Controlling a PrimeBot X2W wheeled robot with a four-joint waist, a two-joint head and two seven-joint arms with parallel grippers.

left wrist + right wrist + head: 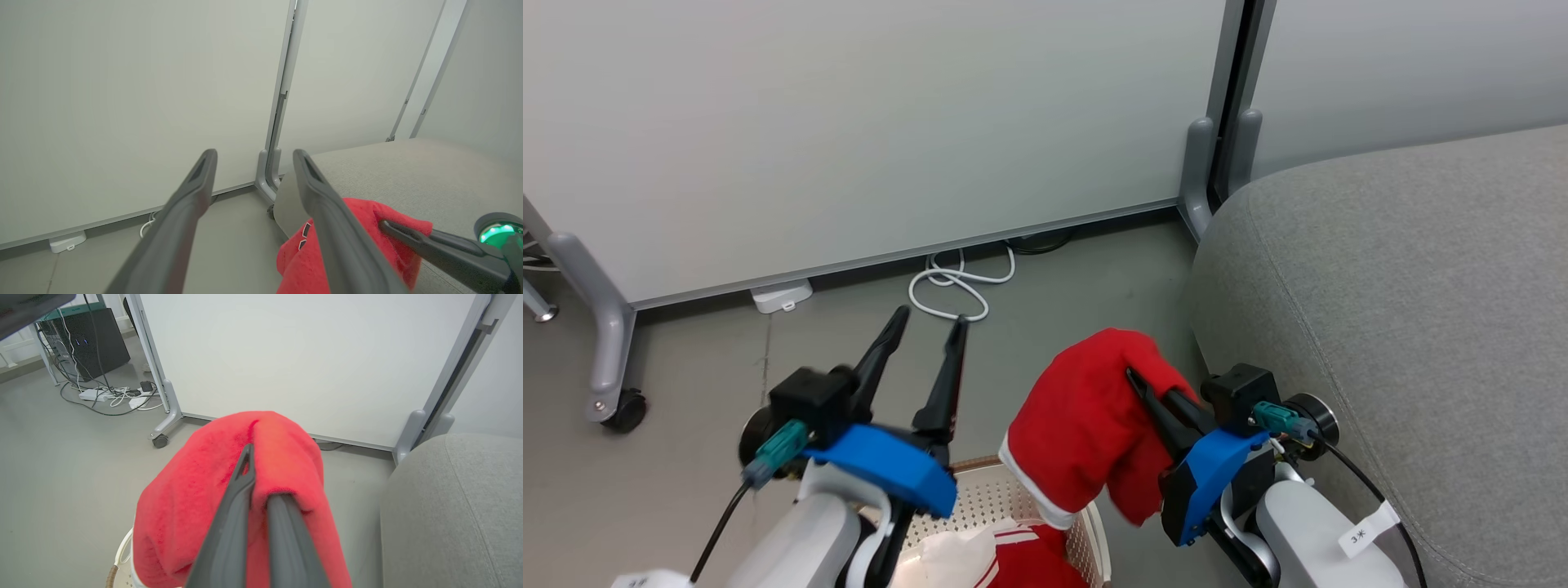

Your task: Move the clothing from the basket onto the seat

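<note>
My right gripper (1134,377) is shut on a red garment with white edging (1086,425), which hangs lifted over the basket (1013,490) and left of the grey seat (1421,278). The same garment (204,490) drapes over my right fingers (239,498) in the right wrist view. A red-and-white piece of clothing (1021,559) lies in the cream perforated basket at the bottom edge. My left gripper (929,320) is open and empty, raised above the floor left of the garment. In the left wrist view its fingers (188,192) stand apart, with the red garment (367,228) and seat (408,171) at right.
A white panel wall on grey wheeled legs (605,343) stands ahead. A coiled white cable (956,286) and a small white box (783,296) lie on the floor at its base. Cables and a dark cabinet (90,339) sit far off in the right wrist view.
</note>
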